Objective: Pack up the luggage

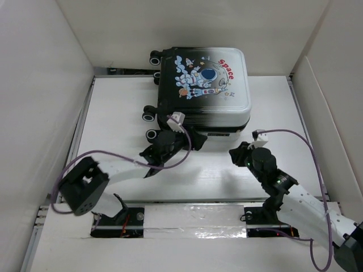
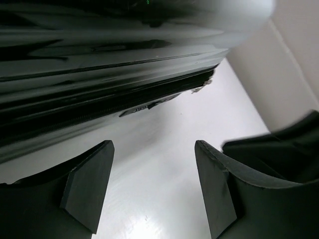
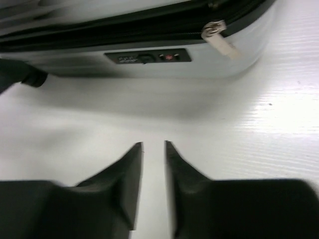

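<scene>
The luggage lies flat at the back of the table with its lid down, astronaut print and red "Space" text facing up, wheels to the left. My left gripper is open and empty at the case's near-left edge. In the left wrist view the glossy shell and its dark zipper seam fill the top. My right gripper is in front of the case's near-right corner, apart from it. Its jaws stand a narrow gap apart and hold nothing. The case's side shows a combination lock and a zipper pull.
White walls box in the table on the left, back and right. The case's black wheels stick out on its left side. Purple cables loop from both wrists. The arm bases sit on a taped strip at the near edge.
</scene>
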You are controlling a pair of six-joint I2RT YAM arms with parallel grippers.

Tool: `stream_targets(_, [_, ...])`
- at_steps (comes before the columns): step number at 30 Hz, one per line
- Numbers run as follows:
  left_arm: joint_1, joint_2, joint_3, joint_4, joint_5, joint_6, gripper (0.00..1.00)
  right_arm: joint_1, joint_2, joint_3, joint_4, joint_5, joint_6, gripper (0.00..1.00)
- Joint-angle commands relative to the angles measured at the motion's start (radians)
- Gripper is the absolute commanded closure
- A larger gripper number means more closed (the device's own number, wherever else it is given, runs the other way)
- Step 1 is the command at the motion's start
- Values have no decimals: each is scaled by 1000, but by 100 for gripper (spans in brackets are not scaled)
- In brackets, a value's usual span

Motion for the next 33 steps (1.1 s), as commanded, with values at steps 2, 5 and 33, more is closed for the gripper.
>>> stream_targets(2, [4, -263, -88, -77, -102, -12, 36, -107, 54, 49, 87, -47, -84, 58])
stream_targets(5, [86, -401, -107, -209, -181, -53, 34, -187, 123, 84, 152, -97, -127, 53])
stream_targets(33, [648, -339, -216, 120, 196, -245, 12, -439, 557, 138, 620, -434, -184, 46])
